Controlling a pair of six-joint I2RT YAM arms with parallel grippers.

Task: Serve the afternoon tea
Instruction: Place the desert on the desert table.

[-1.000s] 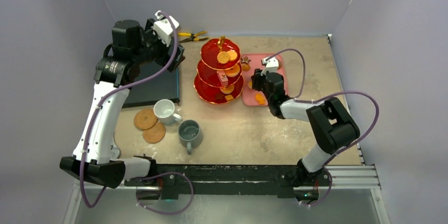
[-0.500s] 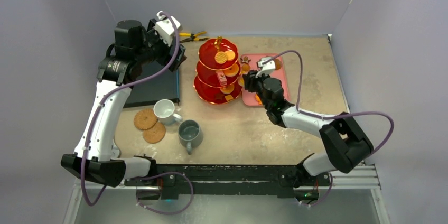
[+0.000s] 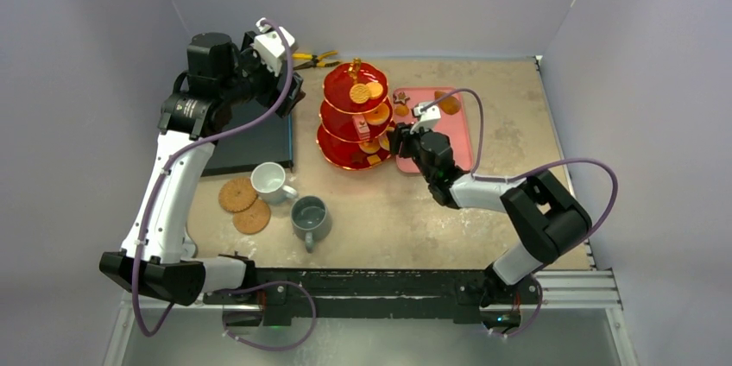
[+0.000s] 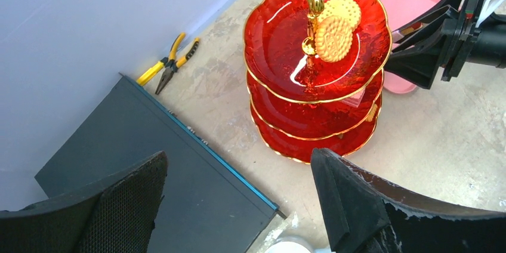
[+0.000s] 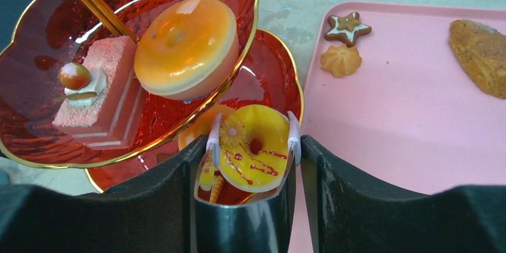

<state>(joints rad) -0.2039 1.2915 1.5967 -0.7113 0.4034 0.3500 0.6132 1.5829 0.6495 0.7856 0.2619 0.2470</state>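
Observation:
The red three-tier stand [image 3: 354,116] with a gold handle stands at the back middle; it also shows in the left wrist view [image 4: 316,38] and the right wrist view [image 5: 119,56]. My right gripper [image 3: 399,140] is half open around metal tongs [image 5: 244,217]. The tongs' white tips pinch a yellow iced doughnut [image 5: 253,148] over the rim of the stand's bottom tier. The middle tier holds an orange doughnut [image 5: 185,47] and a pink cake slice [image 5: 101,86]. My left gripper [image 3: 289,94] is open and empty, raised above the dark slab [image 3: 250,146]. A white mug [image 3: 270,180], a grey mug [image 3: 309,216] and two cork coasters [image 3: 236,195] sit at front left.
A pink tray [image 3: 457,146] right of the stand holds a star biscuit [image 5: 347,26], a small orange biscuit [image 5: 340,60] and a brown pastry [image 5: 480,47]. Yellow-handled pliers [image 3: 315,59] lie by the back wall. Walls close in the left, back and right.
My right gripper has moved left from over the pink tray to the stand's bottom tier, carrying the doughnut in the tongs. The left arm has barely moved.

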